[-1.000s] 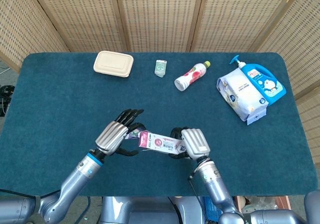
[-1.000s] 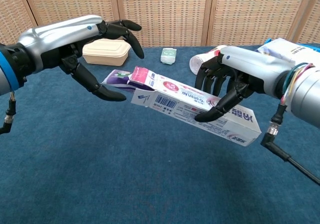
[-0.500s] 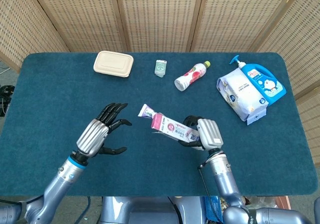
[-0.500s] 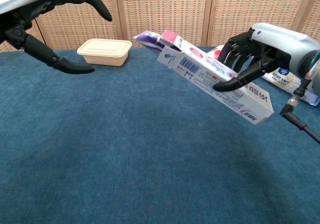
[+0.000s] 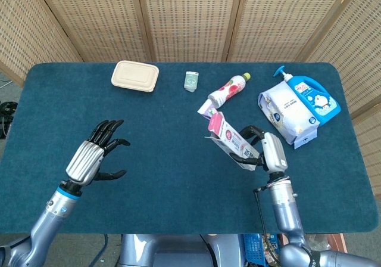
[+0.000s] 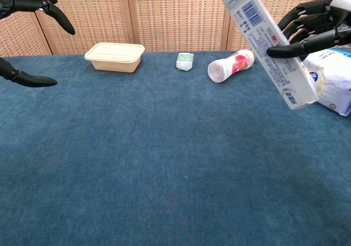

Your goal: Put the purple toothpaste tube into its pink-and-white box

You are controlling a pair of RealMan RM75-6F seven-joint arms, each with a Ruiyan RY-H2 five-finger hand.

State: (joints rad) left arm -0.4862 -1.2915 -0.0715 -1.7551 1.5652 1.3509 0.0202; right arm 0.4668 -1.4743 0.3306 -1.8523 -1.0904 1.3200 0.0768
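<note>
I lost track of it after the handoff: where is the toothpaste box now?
The toothpaste box is tilted steeply in the right hand, right of centre in the head view, just below the pink bottle.

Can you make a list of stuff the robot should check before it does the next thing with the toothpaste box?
1. Right hand grips the pink-and-white box: ok.
2. Box lifted off the table, tilted with its open end up: ok.
3. Purple toothpaste tube fully inside: not ok, its end sticks out of the open end.
4. Left hand empty, fingers apart: ok.
5. Box flap closed: not ok, it stands open.
6. Bare table below the box for setting it down: ok.
</note>
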